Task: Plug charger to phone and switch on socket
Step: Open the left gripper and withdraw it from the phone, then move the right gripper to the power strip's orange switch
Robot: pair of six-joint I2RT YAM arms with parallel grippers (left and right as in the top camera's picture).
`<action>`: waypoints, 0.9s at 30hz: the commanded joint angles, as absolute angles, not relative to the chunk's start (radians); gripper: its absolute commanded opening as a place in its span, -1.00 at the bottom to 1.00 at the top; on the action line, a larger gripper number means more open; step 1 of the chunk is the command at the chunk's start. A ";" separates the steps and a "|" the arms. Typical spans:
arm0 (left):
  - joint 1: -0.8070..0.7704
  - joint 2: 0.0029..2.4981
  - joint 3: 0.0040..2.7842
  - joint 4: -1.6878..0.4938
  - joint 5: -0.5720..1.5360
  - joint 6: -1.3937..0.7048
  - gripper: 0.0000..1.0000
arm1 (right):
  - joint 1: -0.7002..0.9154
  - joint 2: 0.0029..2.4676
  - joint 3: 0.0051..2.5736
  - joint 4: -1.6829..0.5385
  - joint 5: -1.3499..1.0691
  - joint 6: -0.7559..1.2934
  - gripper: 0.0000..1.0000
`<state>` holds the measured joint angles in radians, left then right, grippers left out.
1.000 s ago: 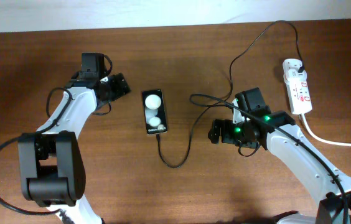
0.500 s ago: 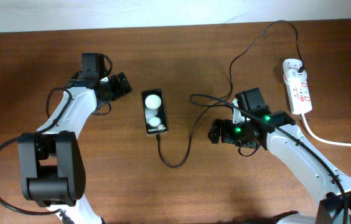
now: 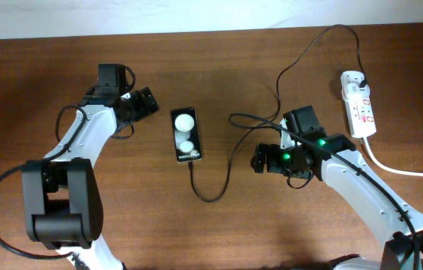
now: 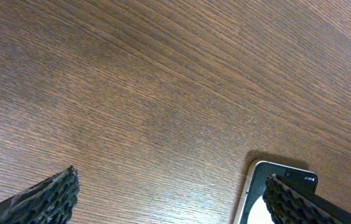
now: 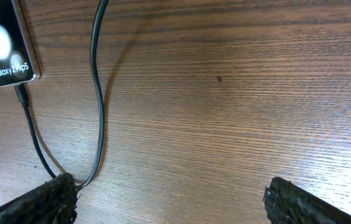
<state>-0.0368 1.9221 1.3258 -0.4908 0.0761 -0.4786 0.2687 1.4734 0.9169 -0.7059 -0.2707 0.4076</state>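
Surface: brown wooden table (image 3: 46, 45)
Phone (image 3: 186, 135): flat, mid-table, between the arms
Charger (image 3: 210, 199): tip at the phone's text end, cable looping away to the socket (image 3: 359, 105) at far right
Left gripper (image 3: 148, 103): jaws wide, empty, near the phone
Right gripper (image 3: 259, 159): jaws wide, empty, beside the cable loop

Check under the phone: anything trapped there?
The phone lies flat on the table. The charger meets its text end from outside, and nothing pokes out along the visible edges. The patch directly beneath is covered, so it cannot be seen.
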 commanded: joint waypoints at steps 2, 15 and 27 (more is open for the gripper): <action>-0.030 1.903 1.340 -0.494 0.083 -0.473 0.98 | 0.268 1.466 0.919 -0.704 -0.276 0.400 0.97; -0.030 1.903 1.340 -0.494 0.083 -0.473 0.98 | 0.268 1.466 0.919 -0.703 -0.276 0.400 0.97; -0.030 1.903 1.340 -0.494 0.083 -0.473 0.98 | 0.266 1.465 1.018 -0.803 -0.272 0.387 0.97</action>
<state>-0.0368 1.9224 1.3258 -0.4904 0.0761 -0.4786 0.2687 1.4734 0.9272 -0.7441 -0.2741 0.4076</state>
